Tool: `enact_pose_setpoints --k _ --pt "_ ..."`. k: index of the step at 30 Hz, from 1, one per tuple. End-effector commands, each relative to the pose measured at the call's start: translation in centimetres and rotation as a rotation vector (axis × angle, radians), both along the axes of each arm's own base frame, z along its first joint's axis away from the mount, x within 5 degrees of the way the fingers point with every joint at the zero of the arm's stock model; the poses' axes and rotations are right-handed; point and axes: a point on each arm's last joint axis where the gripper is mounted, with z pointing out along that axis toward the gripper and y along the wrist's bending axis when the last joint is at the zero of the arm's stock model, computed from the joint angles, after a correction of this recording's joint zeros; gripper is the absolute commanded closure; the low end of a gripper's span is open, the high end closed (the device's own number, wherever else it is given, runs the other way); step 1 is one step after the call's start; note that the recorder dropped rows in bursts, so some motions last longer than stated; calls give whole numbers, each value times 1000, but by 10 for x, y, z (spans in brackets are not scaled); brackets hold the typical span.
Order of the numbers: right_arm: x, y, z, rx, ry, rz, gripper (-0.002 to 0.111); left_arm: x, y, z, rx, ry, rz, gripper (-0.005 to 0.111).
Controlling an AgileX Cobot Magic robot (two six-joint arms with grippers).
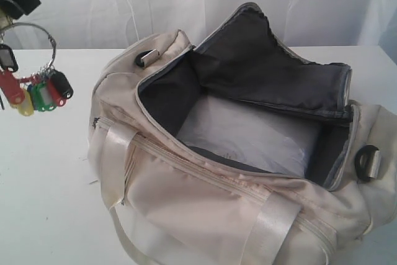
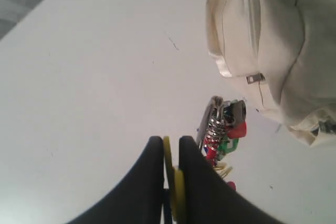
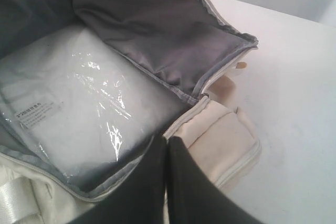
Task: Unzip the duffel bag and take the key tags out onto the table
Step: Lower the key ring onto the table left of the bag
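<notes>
Left wrist view has the left gripper (image 2: pixel 171 142) with its 2 black fingers (image 2: pixel 152 182) drawn close on a thin yellow piece, by the look of it 1 tag of the key tags (image 2: pixel 223 129). The rest of the bunch, red and green plastic on metal rings, hangs just beside the fingers and a little past their tips. Beyond the fingertips lies only bare white table (image 2: pixel 94 77); the duffel bag (image 2: pixel 273 51) sits off to one side of them, near but not touching the bunch. The exterior view shows the tags dangling from a large metal ring (image 1: pixel 38 29), in the air, clear of the tabletop.

The right gripper (image 3: pixel 167 142) has its fingers pressed together with nothing between them, and it hovers over the end rim of the bag. Past its fingertips the main compartment gapes open, zipper undone, flap thrown back, with a plastic-wrapped packet (image 3: pixel 79 93) on the bottom.

Judging by this, the unzipping is done and the tags are out of the bag; the step in hand is the set-down. The next move calls for lowering the left fingers toward the bare table under them, keeping off the bag's side, until the tags rest on the surface, and only then parting the fingers.
</notes>
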Motion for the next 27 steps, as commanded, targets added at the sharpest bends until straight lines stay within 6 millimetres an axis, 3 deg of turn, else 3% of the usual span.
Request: enact_pose_setpoints --k 1,5,11,27 --pt "0 -1 1 7 -17 -9 108 6 11 -31 -40 57 61 107" --pt "0 -1 1 11 -18 -8 108 18 16 -76 -49 106 101 107" --pt "0 -1 2 14 -28 -9 108 27 7 -129 -93 171 90 107" --pt "1 0 3 18 -38 -10 108 44 -1 -201 -143 151 85 107"
